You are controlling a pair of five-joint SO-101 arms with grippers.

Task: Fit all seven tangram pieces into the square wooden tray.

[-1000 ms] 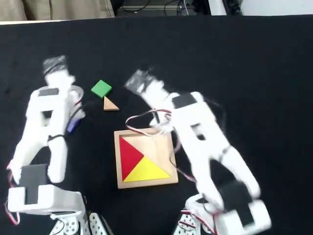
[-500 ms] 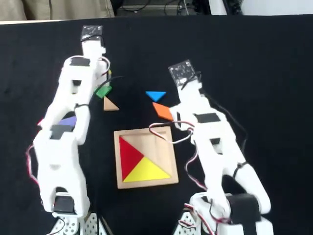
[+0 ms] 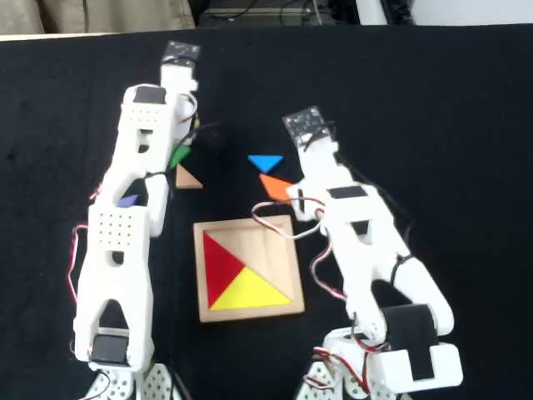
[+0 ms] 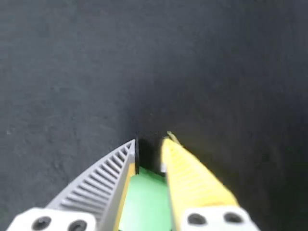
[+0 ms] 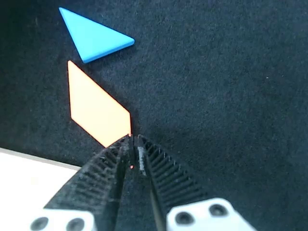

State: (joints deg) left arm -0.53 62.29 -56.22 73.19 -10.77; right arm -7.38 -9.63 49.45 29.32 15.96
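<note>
The square wooden tray (image 3: 283,250) holds a red triangle (image 3: 220,265) and a yellow triangle (image 3: 251,292). A green square (image 3: 177,155) (image 4: 147,202) sits between the grey and yellow fingers of my left gripper (image 3: 185,143) (image 4: 150,144), which is closing on it just above the black cloth. A tan triangle (image 3: 188,177) lies beside it. A blue triangle (image 3: 266,162) (image 5: 94,34) and an orange parallelogram (image 3: 275,187) (image 5: 96,108) lie beyond the tray. My right gripper (image 3: 292,195) (image 5: 134,139) is shut, its tips at the parallelogram's near corner. A purple piece (image 3: 127,201) peeks out from under the left arm.
Both white arms stretch over the black table, one on each side of the tray. Loose red and white cables (image 3: 279,218) hang from the right arm over the tray's far corner. Bare cloth spreads to the right and at the back.
Both arms moved. The left one now reaches over the green square; the right one came down beside the orange parallelogram, uncovering it and the blue triangle.
</note>
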